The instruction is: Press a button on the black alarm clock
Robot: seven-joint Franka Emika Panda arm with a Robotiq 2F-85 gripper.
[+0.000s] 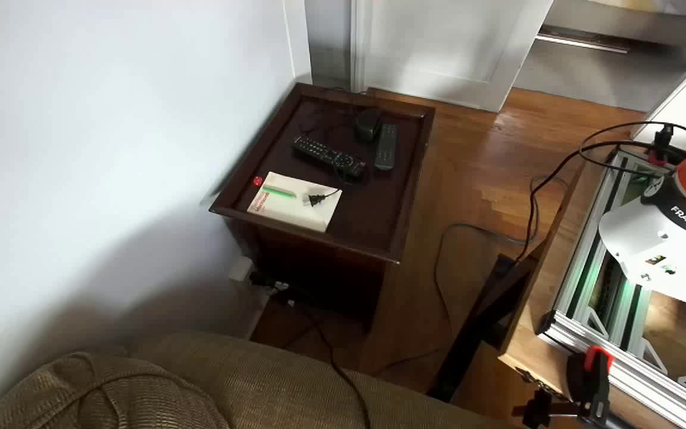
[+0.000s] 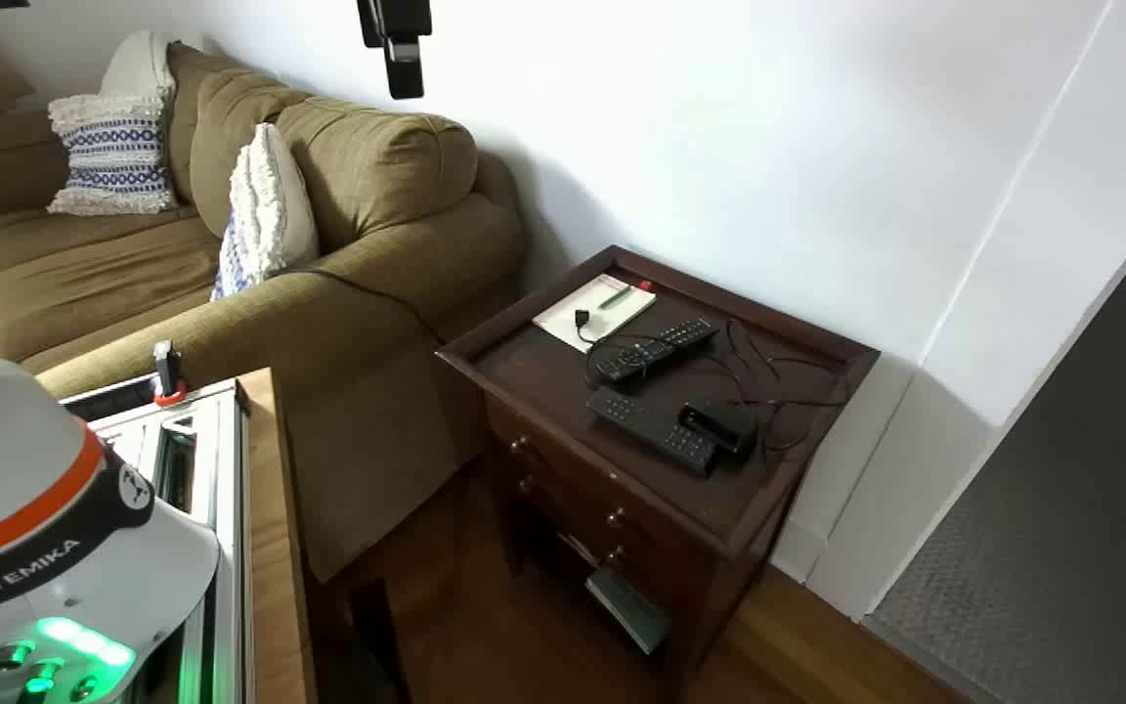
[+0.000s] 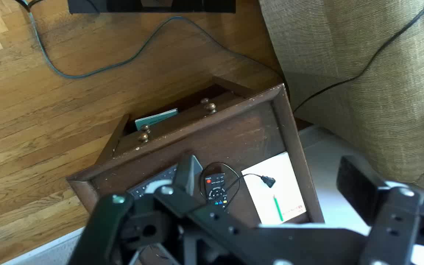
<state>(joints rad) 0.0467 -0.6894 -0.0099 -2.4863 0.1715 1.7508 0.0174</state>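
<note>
The black alarm clock (image 1: 367, 124) is a small dark block on the brown side table (image 1: 373, 229), at its far side in an exterior view. It also shows in an exterior view (image 2: 731, 422), right beside a remote. In the wrist view it does not show; the gripper covers that part of the table. My gripper (image 3: 272, 180) is open and empty, with its fingers wide apart above the table. A black part of the gripper (image 2: 401, 54) hangs at the top of an exterior view, well above the sofa and away from the clock.
A remote (image 1: 386, 146) lies beside the clock and a longer remote (image 1: 329, 156) nearby. A white book (image 1: 295, 202) carries a plug (image 3: 268, 181) and a green pencil (image 3: 278, 208). Thin cords (image 2: 758, 376) lie around the clock. A wall (image 2: 768, 147) and sofa (image 2: 407, 225) border the table.
</note>
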